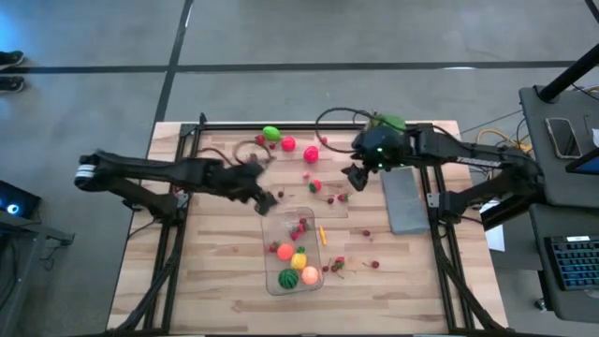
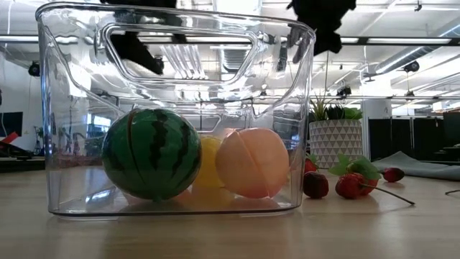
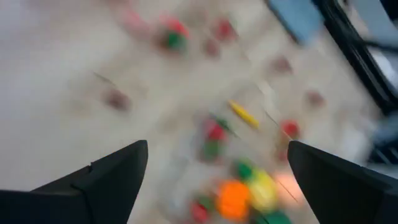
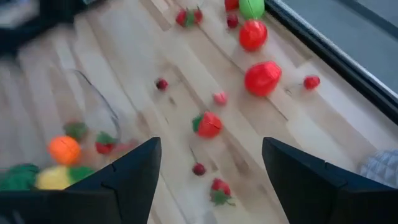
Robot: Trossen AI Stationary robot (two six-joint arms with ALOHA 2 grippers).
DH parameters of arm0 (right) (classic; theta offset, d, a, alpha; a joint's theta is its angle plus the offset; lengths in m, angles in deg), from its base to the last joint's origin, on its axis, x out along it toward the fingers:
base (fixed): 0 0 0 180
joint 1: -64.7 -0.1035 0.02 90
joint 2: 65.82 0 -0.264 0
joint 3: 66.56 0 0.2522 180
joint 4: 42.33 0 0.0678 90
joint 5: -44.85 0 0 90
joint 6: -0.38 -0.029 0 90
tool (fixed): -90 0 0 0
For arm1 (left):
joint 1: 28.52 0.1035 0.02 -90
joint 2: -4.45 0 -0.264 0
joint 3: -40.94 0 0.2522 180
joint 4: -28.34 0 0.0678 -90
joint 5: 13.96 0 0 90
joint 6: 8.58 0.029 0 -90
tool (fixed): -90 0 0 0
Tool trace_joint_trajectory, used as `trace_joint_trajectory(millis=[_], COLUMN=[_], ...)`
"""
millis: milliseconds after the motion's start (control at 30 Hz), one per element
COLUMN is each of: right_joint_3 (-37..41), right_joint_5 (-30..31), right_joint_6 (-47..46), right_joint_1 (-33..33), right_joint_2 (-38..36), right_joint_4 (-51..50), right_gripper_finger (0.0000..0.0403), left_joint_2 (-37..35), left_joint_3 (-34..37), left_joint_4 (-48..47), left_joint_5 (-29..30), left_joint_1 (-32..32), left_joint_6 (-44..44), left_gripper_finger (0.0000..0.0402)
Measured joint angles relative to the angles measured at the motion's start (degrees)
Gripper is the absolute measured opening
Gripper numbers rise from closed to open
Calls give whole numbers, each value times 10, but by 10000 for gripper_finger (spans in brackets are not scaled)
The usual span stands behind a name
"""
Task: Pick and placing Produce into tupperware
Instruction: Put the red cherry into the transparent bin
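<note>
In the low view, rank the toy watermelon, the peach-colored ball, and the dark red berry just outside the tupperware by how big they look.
1. Watermelon, largest.
2. Peach-colored ball, a bit smaller, though both sit about equally near the camera inside the tupperware.
3. Dark red berry, clearly smallest.

You have the tupperware (image 1: 293, 251) near the table's (image 1: 206, 281) middle, toward the front edge. Inside it, the melon (image 2: 151, 153), peach (image 2: 253, 162) and other pieces sit at the front end. Loose strawberries (image 2: 352, 185) lie just right of it; more produce (image 1: 309, 154) is scattered behind. The slab (image 1: 404, 198) lies to the right, the potted plant (image 1: 387, 123) behind it.
</note>
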State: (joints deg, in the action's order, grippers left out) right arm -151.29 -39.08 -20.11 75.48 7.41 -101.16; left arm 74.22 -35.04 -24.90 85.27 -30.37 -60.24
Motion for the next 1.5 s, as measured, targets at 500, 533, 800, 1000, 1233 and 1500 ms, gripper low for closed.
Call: trace_joint_trajectory(millis=[500,533,800,1000,1233,1500], right_joint_3=[29,40,158,223,245,255], right_joint_5=[-20,-20,54,65,41,41], right_joint_6=[71,71,35,-27,-123,-125], right_joint_1=[-58,-68,-178,-238,-271,-307], right_joint_2=[105,99,26,4,29,90], right_joint_4=[-234,-227,-158,-114,-20,22], right_gripper_finger=[247,246,247,247,244,243], left_joint_2=[-152,-155,-141,-115,-84,-74], left_joint_3=[21,27,46,46,46,46], left_joint_4=[-65,-67,-67,-66,-65,-66], left_joint_5=[200,215,255,258,257,252], left_joint_1=[0,0,0,0,9,10], left_joint_6=[114,116,163,214,224,224], left_gripper_finger=[373,373,373,373,373,373])
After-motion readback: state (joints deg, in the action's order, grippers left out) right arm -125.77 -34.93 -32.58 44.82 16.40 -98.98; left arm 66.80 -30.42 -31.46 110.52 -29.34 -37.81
